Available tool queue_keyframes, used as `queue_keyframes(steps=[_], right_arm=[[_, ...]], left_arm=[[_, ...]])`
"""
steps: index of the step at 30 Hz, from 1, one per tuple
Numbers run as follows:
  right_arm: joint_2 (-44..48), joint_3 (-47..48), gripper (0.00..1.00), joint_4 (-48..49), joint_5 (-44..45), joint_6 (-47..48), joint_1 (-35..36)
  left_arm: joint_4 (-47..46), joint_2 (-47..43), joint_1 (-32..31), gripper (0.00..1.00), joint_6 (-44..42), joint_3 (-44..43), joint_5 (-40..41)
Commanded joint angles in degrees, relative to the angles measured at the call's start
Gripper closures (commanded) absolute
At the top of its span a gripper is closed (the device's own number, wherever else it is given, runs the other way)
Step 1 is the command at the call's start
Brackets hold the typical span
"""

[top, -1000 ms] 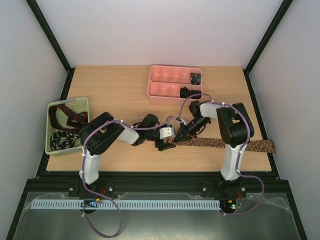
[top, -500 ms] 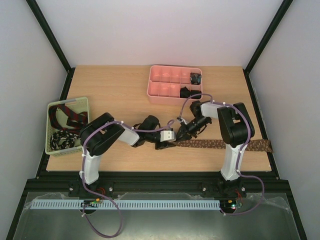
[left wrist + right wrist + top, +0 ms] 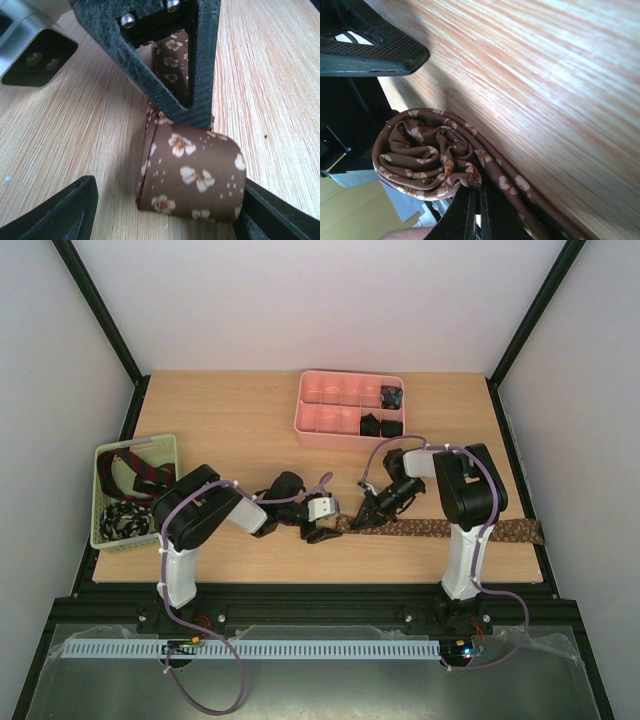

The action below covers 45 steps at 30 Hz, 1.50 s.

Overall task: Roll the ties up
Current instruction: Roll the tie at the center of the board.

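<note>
the top view looks steeply down from high behind the near edge, far enough to take in the whole table [image 3: 230, 430]. the left wrist view sits low and very close, facing the rolled end of the brown tie [image 3: 192, 175]. the right wrist view, equally close, shows that same roll end-on.

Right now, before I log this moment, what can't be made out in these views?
- Top view: rolled end of the brown floral fabric necktie, mostly hidden by the left claw and right claw.
- Left wrist view: left claw behind its fingertips, cut off by the bottom edge.
- Top view: dark coils in the pink compartmented plastic tray, too small for patterns.
</note>
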<state>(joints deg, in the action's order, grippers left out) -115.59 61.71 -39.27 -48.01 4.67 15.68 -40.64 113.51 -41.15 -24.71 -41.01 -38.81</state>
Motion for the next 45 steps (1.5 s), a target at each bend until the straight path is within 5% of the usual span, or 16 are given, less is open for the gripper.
queue_keyframes(steps=[1, 7, 13, 22, 27, 35, 41, 45], right_arm=[[-4.75, -1.01, 0.99, 1.12, 9.25, -0.27, 0.16], [-6.97, 1.38, 0.98, -0.85, 7.49, 0.74, 0.17], [-6.55, 3.55, 0.98, -1.62, 8.06, 1.35, 0.24], [7.44, 5.15, 0.59, -4.12, 7.77, 0.71, -0.22], [8.74, 5.07, 0.53, -7.34, 0.29, -0.34, 1.65], [4.24, 3.79, 0.57, -2.58, 2.93, -3.47, 4.6], [3.3, 3.75, 0.98, -1.29, 9.44, -4.01, 4.35], [3.01, 2.27, 0.99, -2.57, 7.93, -2.49, 2.69]], left_arm=[[-1.73, 1.18, -0.16, 0.28, 2.87, 2.74, -0.13], [-1.92, 2.35, -2.21, 0.33, -1.84, 0.3, 0.47], [4.08, 1.54, -3.94, 0.58, -5.47, -0.6, 5.4], [18.41, -2.45, -3.9, 0.7, -2.5, -1.15, 12.33], [21.91, -1.39, -4.12, 0.7, -0.03, -3.76, 14.12], [23.31, -0.31, -4.54, 0.7, 0.66, -5.04, 14.44], [23.24, -0.66, -4.51, 0.69, 0.45, -4.11, 14.68], [22.98, -0.68, -3.9, 0.5, 2.05, -5.69, 13.6]])
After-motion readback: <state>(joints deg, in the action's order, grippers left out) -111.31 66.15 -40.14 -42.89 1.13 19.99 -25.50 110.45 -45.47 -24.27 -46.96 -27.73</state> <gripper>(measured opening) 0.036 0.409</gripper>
